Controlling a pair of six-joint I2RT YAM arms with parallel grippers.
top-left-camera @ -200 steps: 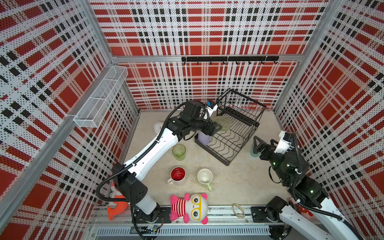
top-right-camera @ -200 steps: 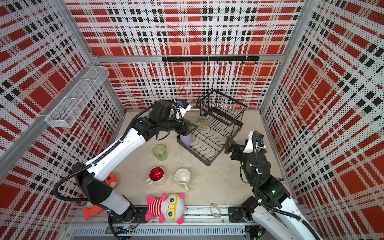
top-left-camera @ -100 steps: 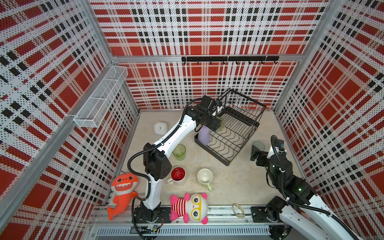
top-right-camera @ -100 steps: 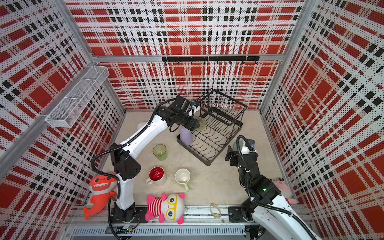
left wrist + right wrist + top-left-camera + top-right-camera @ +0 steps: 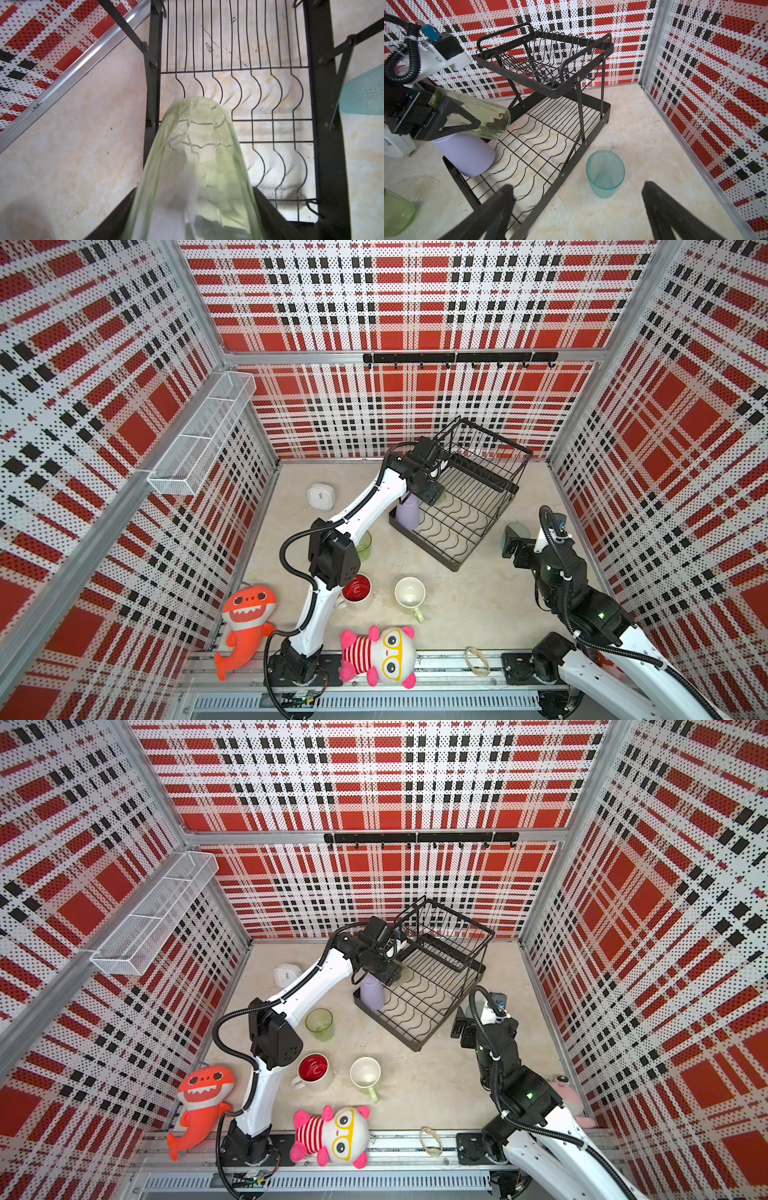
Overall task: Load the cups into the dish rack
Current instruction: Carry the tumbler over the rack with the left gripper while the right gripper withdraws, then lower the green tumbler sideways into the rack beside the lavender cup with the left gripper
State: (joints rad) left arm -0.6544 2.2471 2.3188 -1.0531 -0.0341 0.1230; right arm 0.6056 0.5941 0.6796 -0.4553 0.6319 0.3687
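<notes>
The left pincer (image 5: pixel 433 498) grips a clear green tumbler (image 5: pixel 496 122), tipped on its side above the dish rack's (image 5: pixel 556 92) lower tier, just over the lavender tumbler (image 5: pixel 467 153) standing in that tier's corner. The right pincer (image 5: pixel 578 186) gapes wide near the teal cup (image 5: pixel 605 174) on the worktop (image 5: pixel 623 128) beside the rack

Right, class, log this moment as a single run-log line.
left gripper: shut on green tumbler, tilted over dish rack | right gripper: open, near teal cup on table | lavender tumbler: in rack
</notes>
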